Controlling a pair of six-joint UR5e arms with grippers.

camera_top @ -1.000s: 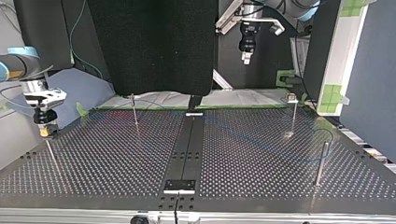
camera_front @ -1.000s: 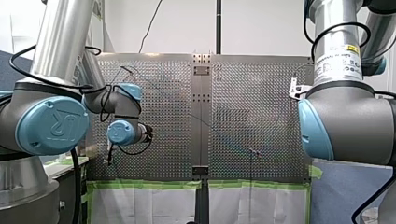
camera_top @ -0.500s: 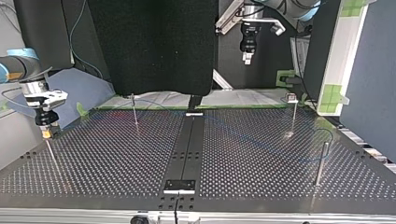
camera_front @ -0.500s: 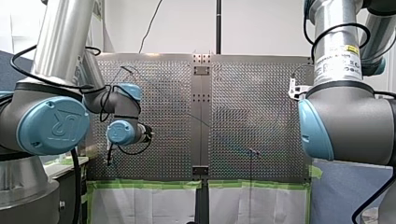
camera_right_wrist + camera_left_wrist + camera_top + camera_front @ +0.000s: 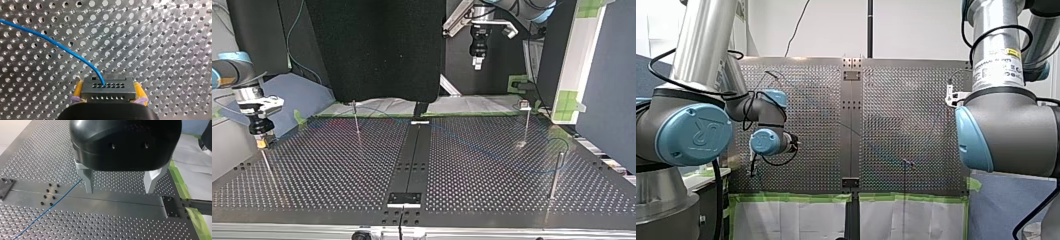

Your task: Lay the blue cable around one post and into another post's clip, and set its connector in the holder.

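Connector [image 5: 108,86] is pinched by the right claw [image 5: 108,90], seemingly ready for seating, while the left claw [image 5: 120,183] is held spread and empty above the bench [image 5: 125,220].

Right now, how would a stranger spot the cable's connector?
From the perforated table, go to my right gripper at the top view's left. Between its yellow pads sits the connector: a dark block with rows of holes, the only thing the blue cable runs into.
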